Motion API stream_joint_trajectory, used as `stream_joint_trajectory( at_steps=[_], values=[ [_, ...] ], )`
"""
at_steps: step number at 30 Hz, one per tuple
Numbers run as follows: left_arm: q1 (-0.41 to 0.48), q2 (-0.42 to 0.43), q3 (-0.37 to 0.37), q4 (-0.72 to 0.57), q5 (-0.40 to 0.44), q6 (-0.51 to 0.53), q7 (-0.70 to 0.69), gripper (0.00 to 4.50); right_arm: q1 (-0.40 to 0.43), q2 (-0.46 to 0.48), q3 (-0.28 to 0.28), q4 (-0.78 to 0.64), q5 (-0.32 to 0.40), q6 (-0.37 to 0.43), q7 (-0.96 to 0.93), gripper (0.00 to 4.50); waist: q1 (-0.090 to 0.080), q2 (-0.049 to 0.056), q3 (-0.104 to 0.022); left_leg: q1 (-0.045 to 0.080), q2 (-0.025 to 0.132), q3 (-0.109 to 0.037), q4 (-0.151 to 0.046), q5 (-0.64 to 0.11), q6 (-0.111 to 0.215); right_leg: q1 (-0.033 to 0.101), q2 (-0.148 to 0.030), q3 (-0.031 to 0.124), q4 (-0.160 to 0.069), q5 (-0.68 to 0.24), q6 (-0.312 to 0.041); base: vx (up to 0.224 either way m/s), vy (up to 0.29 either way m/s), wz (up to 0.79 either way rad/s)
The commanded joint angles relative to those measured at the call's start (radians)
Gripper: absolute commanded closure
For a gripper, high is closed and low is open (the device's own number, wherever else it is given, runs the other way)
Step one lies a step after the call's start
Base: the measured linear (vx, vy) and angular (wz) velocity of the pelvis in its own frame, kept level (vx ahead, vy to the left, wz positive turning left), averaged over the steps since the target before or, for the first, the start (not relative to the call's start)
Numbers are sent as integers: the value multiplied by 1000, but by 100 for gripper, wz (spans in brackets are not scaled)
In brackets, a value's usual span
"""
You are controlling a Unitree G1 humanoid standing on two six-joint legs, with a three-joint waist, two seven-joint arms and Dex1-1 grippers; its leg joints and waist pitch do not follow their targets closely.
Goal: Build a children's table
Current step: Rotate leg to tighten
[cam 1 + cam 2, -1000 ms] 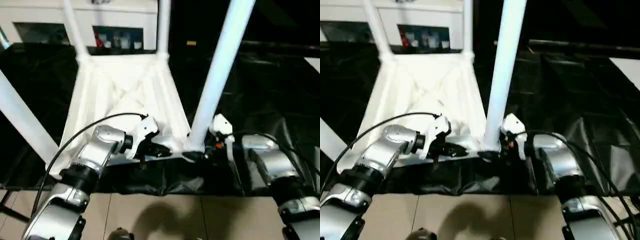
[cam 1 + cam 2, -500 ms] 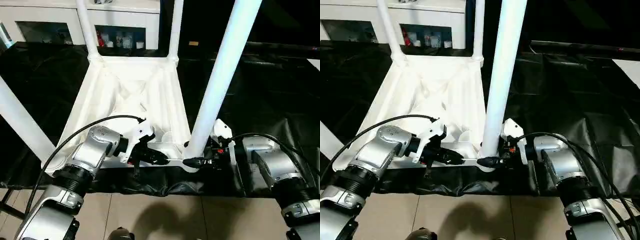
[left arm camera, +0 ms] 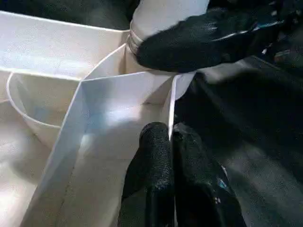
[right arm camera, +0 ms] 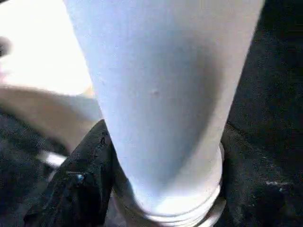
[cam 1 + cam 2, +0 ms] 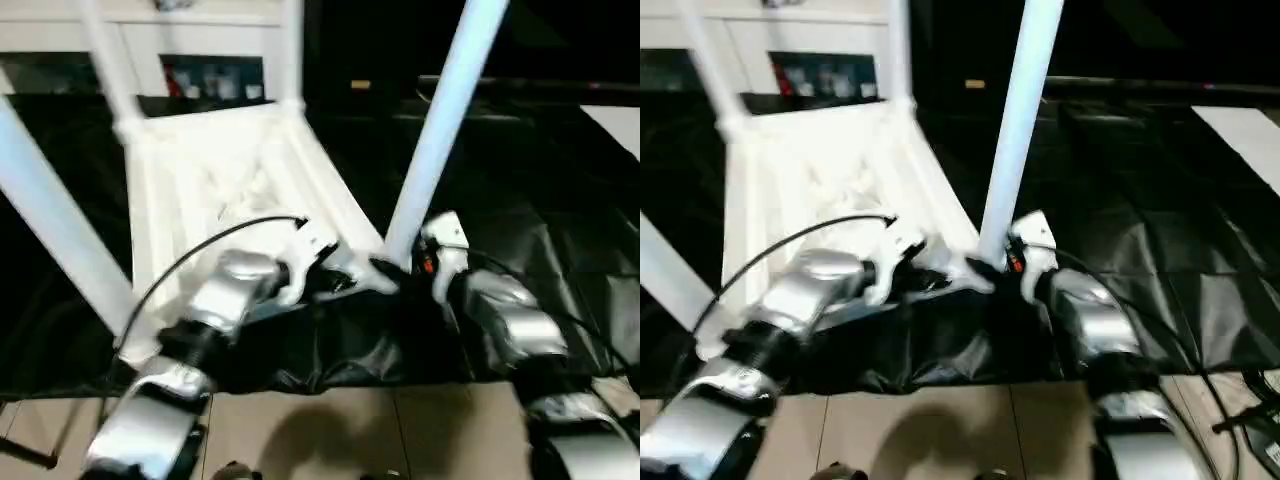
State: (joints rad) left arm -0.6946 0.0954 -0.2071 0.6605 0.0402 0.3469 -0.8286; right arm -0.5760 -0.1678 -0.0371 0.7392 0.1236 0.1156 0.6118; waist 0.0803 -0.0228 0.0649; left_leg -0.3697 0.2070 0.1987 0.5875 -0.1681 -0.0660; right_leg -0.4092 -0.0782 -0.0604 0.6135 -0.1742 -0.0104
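Observation:
The white table top point(image 5: 200, 170) lies upside down on a black sheet, with four white legs standing up from its corner sockets. My left gripper point(image 5: 340, 280) is shut on the thin rim wall point(image 3: 177, 90) beside the near right corner; its fingers point(image 3: 154, 161) pinch the wall from both sides. My right gripper point(image 5: 395, 270) is shut on the base of the near right leg point(image 5: 440, 120). In the right wrist view that leg point(image 4: 161, 94) rises between the black fingers point(image 4: 80, 184). The near left leg point(image 5: 60, 230) and two far legs point(image 5: 105, 60) point(image 5: 292, 50) stand untouched.
A white cabinet with glass doors point(image 5: 210, 75) stands behind the table top. The crinkled black sheet point(image 5: 560, 200) spreads out to the right and back. Beige floor tiles point(image 5: 330, 440) run along the near edge below my forearms.
The camera has shifted and the picture has blurred. The table top looks slightly turned, with its near right corner a little farther from me. Both grippers keep their holds.

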Motion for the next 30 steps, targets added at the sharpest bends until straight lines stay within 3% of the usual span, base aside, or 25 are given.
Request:
stream_joint_trajectory(
  at_steps=[1,3,5,7,14,21,30],
  values=[
    [-37,-94,5,-6,-23,-35,73,450,-37,95,42,48,1,14,-54,180,4,-6,-80,9,20,-14,-59,-153,45,54,-63,39,-72,-170,-230,0,0,0],
    [-36,-97,1,-5,-19,-40,78,450,-40,101,45,50,-1,9,-54,180,6,-7,-79,10,20,-14,-59,-158,48,55,-63,38,-72,-166,-232,0,0,0],
    [-33,-96,-8,-5,-9,-58,76,450,-45,111,40,46,-3,-15,-51,124,10,-6,-80,9,21,-14,-59,-159,56,56,-64,39,-71,-150,-233,0,0,0],
    [-26,-92,-10,-17,-17,-70,51,450,-47,112,29,31,8,-21,-37,110,10,-7,-79,10,21,-13,-60,-165,57,56,-63,39,-72,-154,-233,0,0,0],
    [12,-22,-38,-74,-46,-112,-113,450,-13,15,103,-59,-4,-34,180,62,12,-7,-79,8,24,-15,-60,-170,66,61,-65,39,-69,-143,-236,0,0,0],
    [54,54,-71,-145,-84,-109,-291,450,20,-81,136,-96,1,-82,369,62,26,-4,-74,14,30,-12,-62,-201,64,52,-67,41,-73,-192,-238,0,0,0],
    [93,133,-90,-206,-117,-90,-461,450,73,-175,192,-179,39,-29,608,62,41,-7,-74,14,31,-12,-62,-199,57,51,-64,40,-70,-207,-228,0,0,0]
  ],
)
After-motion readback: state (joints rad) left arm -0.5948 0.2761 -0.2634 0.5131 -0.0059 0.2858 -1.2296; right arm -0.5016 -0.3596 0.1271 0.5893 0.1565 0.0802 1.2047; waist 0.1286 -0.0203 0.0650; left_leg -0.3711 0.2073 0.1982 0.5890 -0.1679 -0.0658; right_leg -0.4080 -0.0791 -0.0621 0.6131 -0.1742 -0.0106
